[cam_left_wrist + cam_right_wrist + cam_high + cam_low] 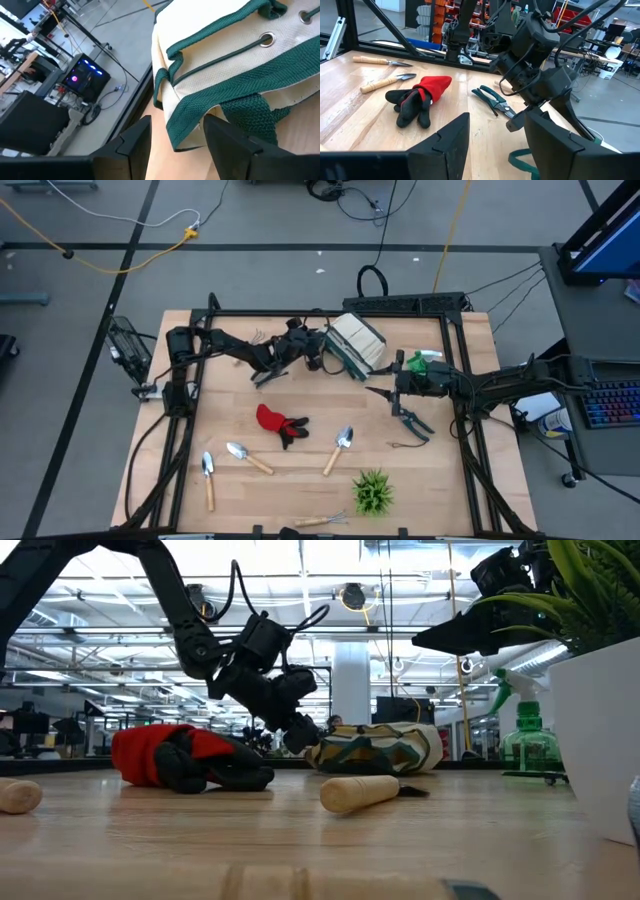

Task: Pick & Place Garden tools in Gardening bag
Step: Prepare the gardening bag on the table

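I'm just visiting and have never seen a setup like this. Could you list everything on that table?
gardening bag: one, cream with green trim, far middle of the table, lying on its side
glove: one, red and black, centre
trowels: three, silver with wooden handles, along the near half
rakes: two, wooden handles, one at the near edge, one far left by the left arm
pruning shears: one, dark green handles, beside the right arm
plant: one, green and spiky, near right
spray bottle: one, green, far right
left gripper: one, dark, open, at the bag's edge
right gripper: one, dark, open, raised to the right of the bag
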